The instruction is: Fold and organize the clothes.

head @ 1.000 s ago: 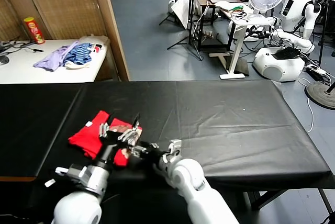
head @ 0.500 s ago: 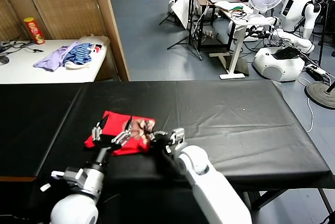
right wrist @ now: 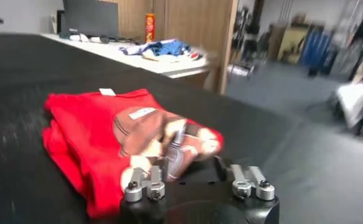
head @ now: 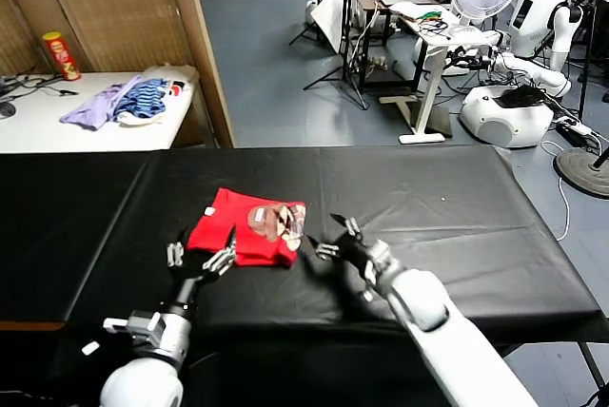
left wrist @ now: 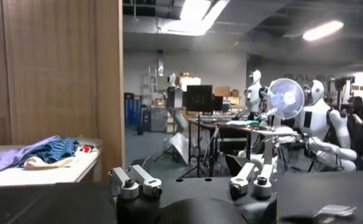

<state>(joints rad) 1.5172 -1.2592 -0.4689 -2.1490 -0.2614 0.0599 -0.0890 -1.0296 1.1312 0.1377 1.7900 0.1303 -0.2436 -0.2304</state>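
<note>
Right hand [head: 335, 237] sits just beside the folded T-shirt [head: 249, 227], on the side facing the right edge of the surface [head: 457, 207], with its fingers spread and nothing between them; the right wrist view shows the same, the two fingertips apart and the red cloth lying free just in front of them. That reads as a hand that has let go, leaving the bundle to rest on its own weight. Left hand [head: 202, 257] hovers near the front edge of the surface, just short of the shirt's near-left corner, also spread wide and empty (its wrist view looks out over the room, not down at the cloth, so it is aimed past the shirt and not at it).

The T-shirt lies as a compact, roughly rectangular packet on the black cover, left of the middle of the surface and closer to its front edge than its back, with the brown-and-white print [head: 275, 221] turned up and a small white tag [head: 210, 209] at the far-left corner. With the graphic on top and the edges stacked, the folding looks largely done; what remains, I judge, is drawing both hands back from the packet

Well apart on a white side table [head: 57, 122] lie a lavender garment [head: 93, 106] and a blue striped garment [head: 143, 99], neither part of this job
</note>
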